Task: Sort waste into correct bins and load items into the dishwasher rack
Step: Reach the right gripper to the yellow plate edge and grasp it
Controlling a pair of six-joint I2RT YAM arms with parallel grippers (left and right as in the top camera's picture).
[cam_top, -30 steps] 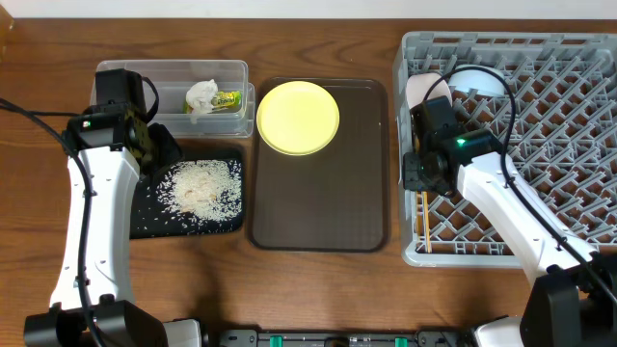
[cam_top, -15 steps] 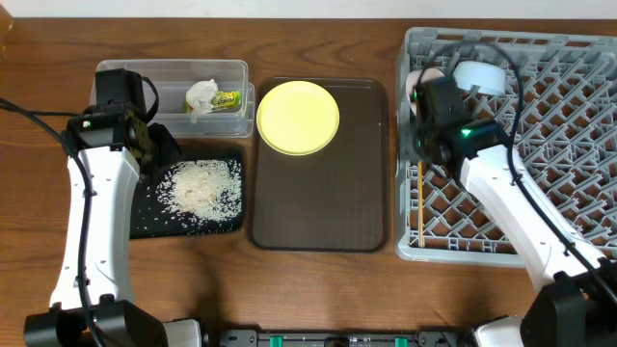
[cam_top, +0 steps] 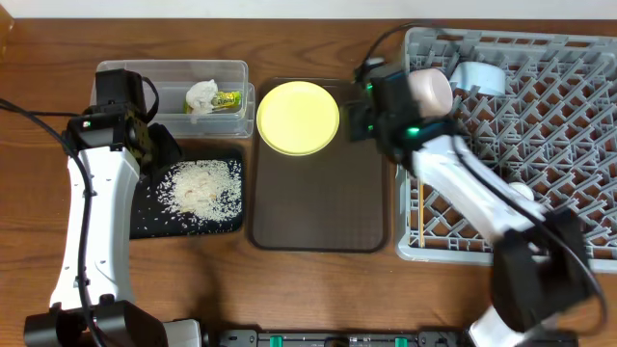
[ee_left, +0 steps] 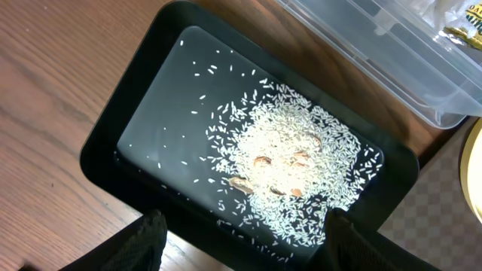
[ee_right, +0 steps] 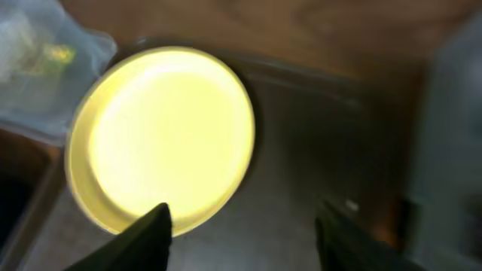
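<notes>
The wooden tabletop (cam_top: 318,39) carries everything. From overhead, a clear box (cam_top: 174,69) at the far left holds a crumpled tissue (cam_top: 201,94) and a snack wrapper (cam_top: 228,99). Just in front of it, a black tray (cam_top: 145,226) holds the rice (cam_top: 202,188). The yellow plate (cam_top: 298,117) sits at the far end of the brown serving tray (cam_top: 318,202). In the grey rack (cam_top: 559,116) on the right are a pinkish bowl (cam_top: 431,89), a blue bowl (cam_top: 479,75) and chopsticks (cam_top: 421,212).

In the left wrist view, the left pincer (ee_left: 245,226) hangs over the rice with its fingers spread, holding nothing.

The right wrist view is blurred. The right pincer (ee_right: 241,226) is parted and empty above the brown tray, just right of the plate.
</notes>
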